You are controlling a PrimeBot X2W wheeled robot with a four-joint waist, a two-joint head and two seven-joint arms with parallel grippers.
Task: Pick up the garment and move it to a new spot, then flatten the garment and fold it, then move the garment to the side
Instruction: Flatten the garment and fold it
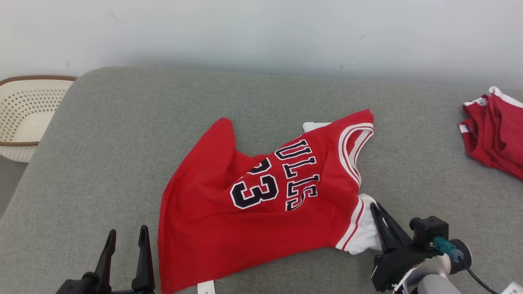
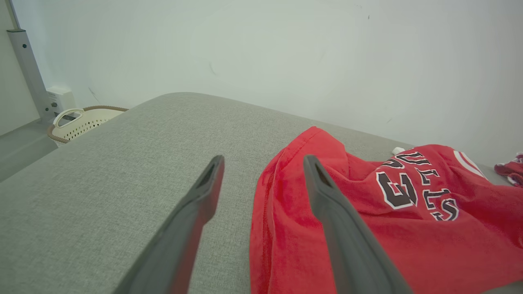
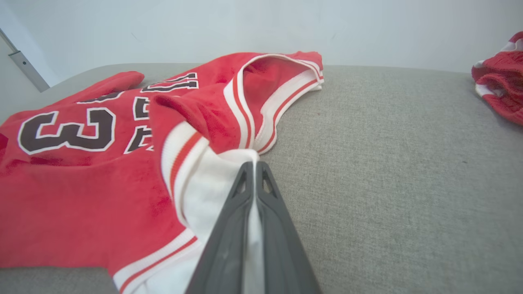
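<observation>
The red jersey (image 1: 253,196) lies crumpled on the grey desk (image 1: 122,122), the right gripper (image 1: 375,209) has its jaws pinched shut on the white sleeve edge, and the left gripper (image 1: 127,232) has its jaws wide open and empty by the hem, so I think the pick-up has begun and needs a gentle lift next.

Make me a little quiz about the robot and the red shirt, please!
1. True or false: the right gripper is pinching the white edge of the red jersey.
2. What sits past the left end of the grey pad? A) a white basket B) a blue bucket C) a green box
3. Fill the gap: the left gripper is ____ (open or shut), next to the jersey's hem.

Key: 1 true; 2 A; 3 open.
</observation>
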